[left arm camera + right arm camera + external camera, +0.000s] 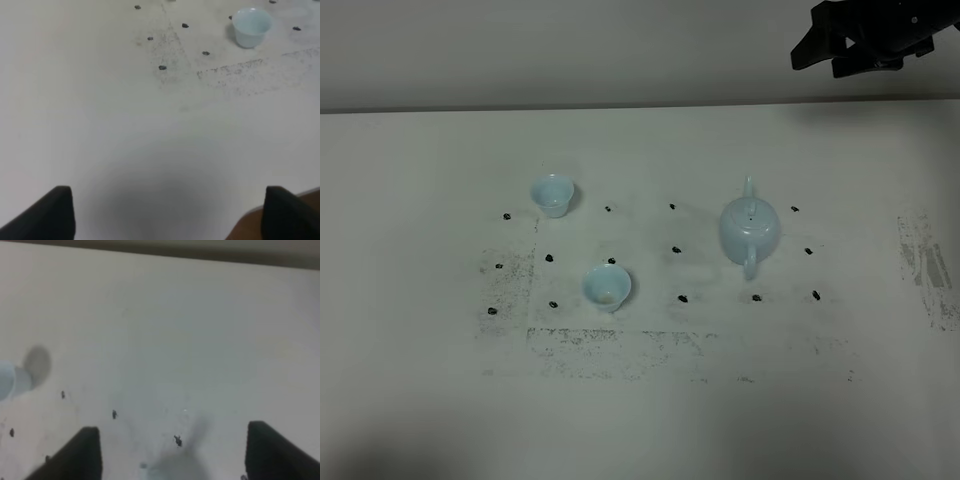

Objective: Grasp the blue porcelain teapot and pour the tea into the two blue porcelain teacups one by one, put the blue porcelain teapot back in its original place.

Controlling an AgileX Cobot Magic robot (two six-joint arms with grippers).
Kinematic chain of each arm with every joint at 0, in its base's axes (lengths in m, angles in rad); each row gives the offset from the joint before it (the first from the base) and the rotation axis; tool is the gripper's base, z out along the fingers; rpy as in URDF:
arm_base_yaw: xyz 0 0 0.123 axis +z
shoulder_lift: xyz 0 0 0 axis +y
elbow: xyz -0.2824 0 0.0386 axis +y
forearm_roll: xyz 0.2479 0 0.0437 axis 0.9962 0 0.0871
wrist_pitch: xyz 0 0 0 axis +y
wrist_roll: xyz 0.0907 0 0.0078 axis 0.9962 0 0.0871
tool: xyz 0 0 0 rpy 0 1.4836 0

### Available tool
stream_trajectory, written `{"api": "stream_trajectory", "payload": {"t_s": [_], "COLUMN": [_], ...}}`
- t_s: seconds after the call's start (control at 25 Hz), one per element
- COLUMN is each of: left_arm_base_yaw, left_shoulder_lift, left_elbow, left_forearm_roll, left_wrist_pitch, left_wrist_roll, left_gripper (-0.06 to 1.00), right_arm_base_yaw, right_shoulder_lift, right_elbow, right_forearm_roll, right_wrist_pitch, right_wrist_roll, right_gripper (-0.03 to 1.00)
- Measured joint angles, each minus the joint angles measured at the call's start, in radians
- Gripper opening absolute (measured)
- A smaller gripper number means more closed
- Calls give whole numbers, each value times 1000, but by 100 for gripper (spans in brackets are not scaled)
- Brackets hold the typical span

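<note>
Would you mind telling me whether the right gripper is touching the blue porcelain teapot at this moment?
Apart. The exterior high view shows the right gripper in its top right corner, a wide gap from the blue porcelain teapot.

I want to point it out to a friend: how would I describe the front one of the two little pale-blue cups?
On the white table, a glossy pale-blue round teapot stands right of centre. Left of it sit two small pale-blue handleless cups; the front cup is nearer the table's front edge and the teapot, while the back cup sits farther away and left.
</note>
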Motion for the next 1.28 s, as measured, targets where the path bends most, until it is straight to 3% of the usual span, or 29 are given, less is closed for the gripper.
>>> {"api": "stream_trajectory", "payload": {"t_s": [0.36,0.64,0.76,1.0,1.12,1.28], "left_arm_base_yaw": [0,0,0,0,0,0], "left_shoulder_lift": [-1,-1,-1,-1,-1,-1], "left_elbow": [0,0,0,0,0,0], "left_forearm_roll": [4,6,6,6,6,7], "left_wrist_pitch": [0,-1,-1,-1,-1,-1], "left_wrist_roll": [-5,-5,-5,-5,-5,-6], "left_gripper": [72,72,72,72,72,72], "right_arm_base_yaw": [0,30,103,362,489,588], "right_shoulder_lift": [0,-94,-208,-380,-448,-513], "right_elbow": [-7,-78,-93,-85,-3,206], "right_forearm_roll": [-102,-320,-385,-545,-667,-789], "right_wrist_pitch": [1,3,1,1,1,2], "right_wrist_roll": [3,41,71,208,276,371], "right_gripper": [58,58,58,58,58,58]}}
